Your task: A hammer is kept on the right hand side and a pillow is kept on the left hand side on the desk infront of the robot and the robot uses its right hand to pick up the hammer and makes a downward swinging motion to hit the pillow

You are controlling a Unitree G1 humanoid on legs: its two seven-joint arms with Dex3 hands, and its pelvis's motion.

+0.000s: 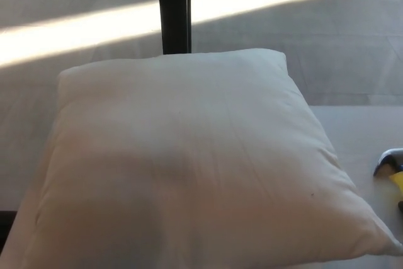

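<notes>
A large white pillow fills most of the frame, lying flat on the pale desk and spreading from the left edge almost to the right edge, its near corner reaching the lower right. Its cover is smooth with a few faint creases, and a soft shadow crosses its lower half. At the far right edge, just beside the pillow's right side and apart from it, only a sliver of the hammer shows on the desk: a curved metal head and a bit of yellow handle, the rest cut off by the frame. Behind the pillow, at upper centre, a dark upright post stands, its base hidden by the pillow's far edge. Beyond it lies a grey floor crossed by bright slanting bands of sunlight. Neither robot hand appears anywhere, so whether either is released or clenched cannot be told.
</notes>
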